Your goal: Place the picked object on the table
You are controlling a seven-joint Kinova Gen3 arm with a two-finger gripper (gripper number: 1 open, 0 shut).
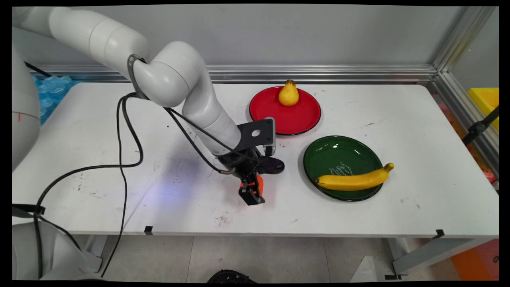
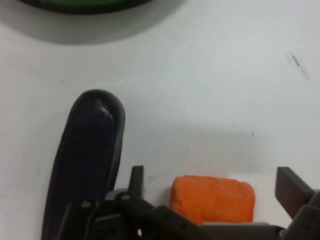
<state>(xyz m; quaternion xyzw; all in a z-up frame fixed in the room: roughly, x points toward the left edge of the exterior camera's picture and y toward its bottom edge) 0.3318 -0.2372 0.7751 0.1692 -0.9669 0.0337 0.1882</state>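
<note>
Between spread jaws lies an orange block point(image 2: 212, 198), beside a dark eggplant point(image 2: 86, 160).

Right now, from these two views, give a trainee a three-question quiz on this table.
1. True or false: the pear sits on the green plate.
2. Which fruit lies on the green plate? A banana, B apple, C lemon.
3. Fill in: the orange block lies between the fingers of the open ____, beside a dark purple eggplant.

Key: 1 false, it sits on the red plate; 2 A; 3 gripper.
</note>
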